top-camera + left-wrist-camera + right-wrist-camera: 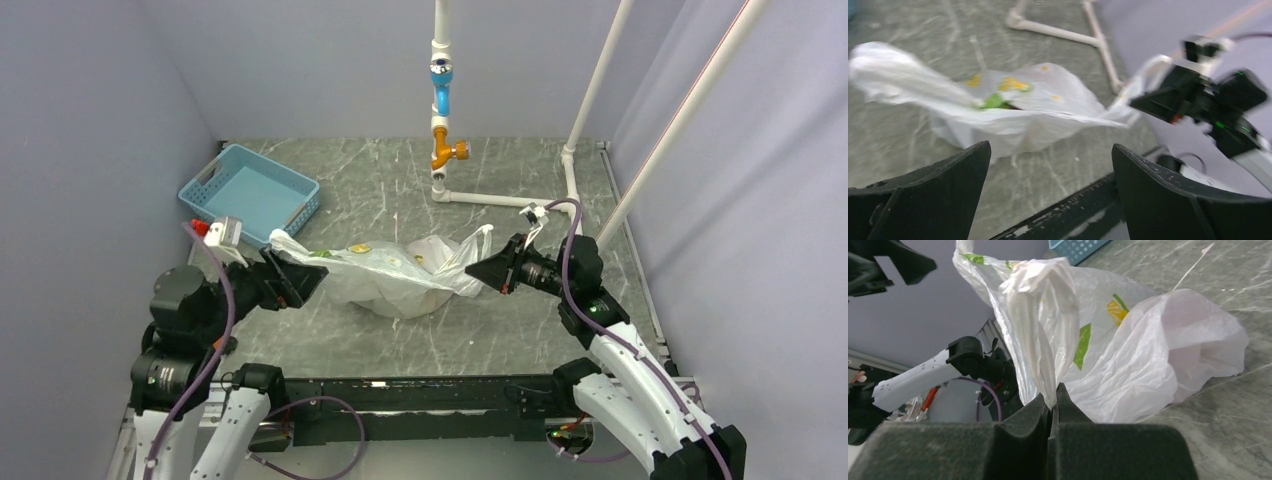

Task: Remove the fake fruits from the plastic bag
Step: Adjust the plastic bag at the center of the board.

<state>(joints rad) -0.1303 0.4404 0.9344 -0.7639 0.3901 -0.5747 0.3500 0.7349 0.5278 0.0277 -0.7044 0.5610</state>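
Observation:
The plastic bag [400, 272] lies crumpled mid-table, white film with yellow and green marks. In the right wrist view my right gripper [1053, 391] is shut on the twisted right handle [1040, 315] of the bag [1158, 355]; from above, the right gripper [474, 270] holds that handle off the table. My left gripper [1050, 147] is open with nothing between its jaws, close in front of the bag [1048, 107]. Seen from above, the left gripper [308, 280] sits just beside the bag's loose left handle [285, 240]. The fake fruits are hidden inside the bag.
A blue lattice basket [250, 190] stands at the back left. A white pipe frame [500, 198] with a blue valve [441, 85] and an orange valve [447, 152] runs along the back. Grey walls close both sides.

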